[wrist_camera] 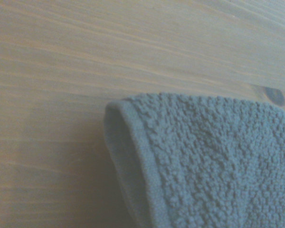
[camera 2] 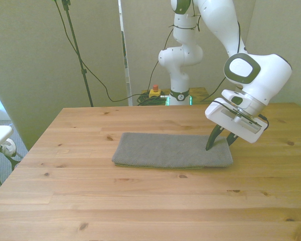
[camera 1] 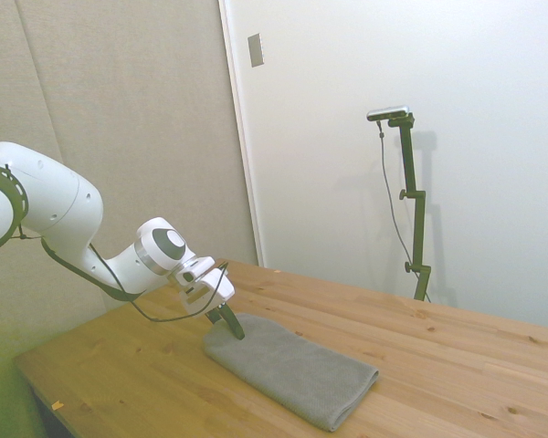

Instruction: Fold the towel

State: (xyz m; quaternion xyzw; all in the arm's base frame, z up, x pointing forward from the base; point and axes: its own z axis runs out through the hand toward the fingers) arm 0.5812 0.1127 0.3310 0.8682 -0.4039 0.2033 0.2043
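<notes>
On the wooden table [camera 2: 65,201], near its middle, the grey towel [camera 2: 165,150] lies flat as a long folded strip, its length running across the front view. At the end on the front view's right, the gripper [camera 2: 221,141] tilts down with its 2 dark fingers [camera 2: 211,140] spread apart, tips at the towel's edge. Close up, the wrist view shows a rounded, hemmed towel corner [wrist_camera: 133,142] on bare wood. Nothing else rests on the tabletop near the cloth.
</notes>
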